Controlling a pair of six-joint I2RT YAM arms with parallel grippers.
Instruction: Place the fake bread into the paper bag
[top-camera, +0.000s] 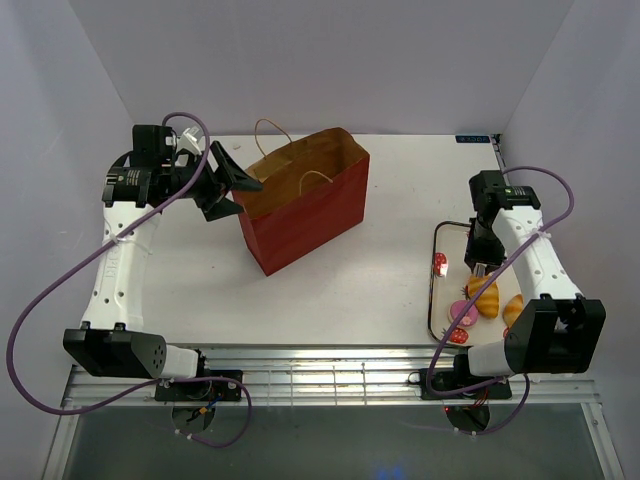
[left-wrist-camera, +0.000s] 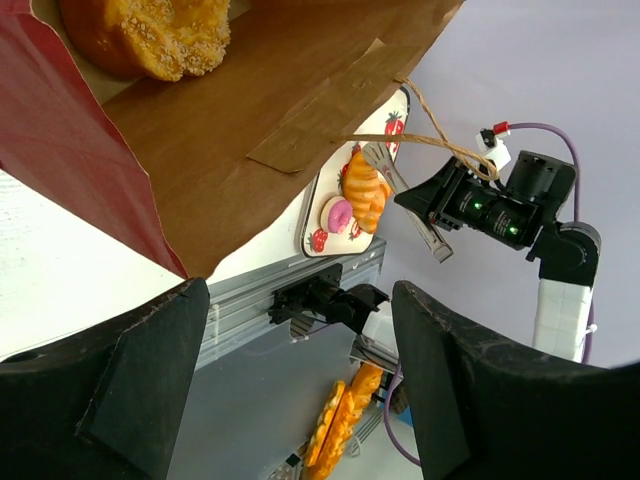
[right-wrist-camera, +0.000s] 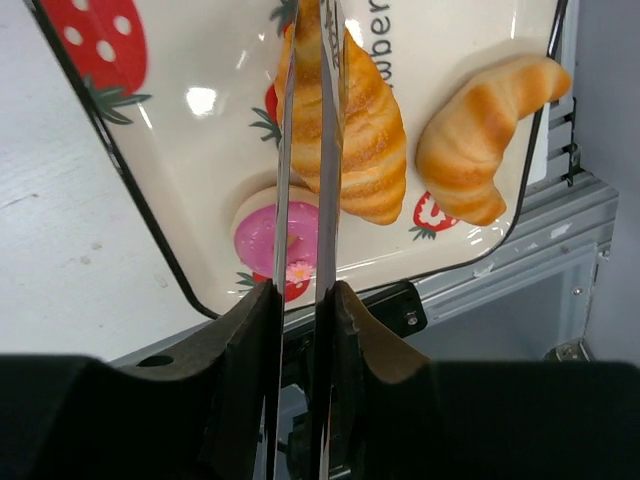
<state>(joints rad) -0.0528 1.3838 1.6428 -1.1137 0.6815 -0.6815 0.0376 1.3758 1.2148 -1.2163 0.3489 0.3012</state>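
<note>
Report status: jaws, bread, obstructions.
Left jaws open at paper bag mouth. Right jaws shut on tongs, tips at a croissant on the tray. One bun already in bag. Nothing seen in the way.

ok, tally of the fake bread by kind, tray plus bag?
Croissants: 2, left croissant and right croissant, both on the tray
Pink doughnut: 1, on the tray
Speckled golden roll: 1, inside the paper bag
Total: 4
</note>
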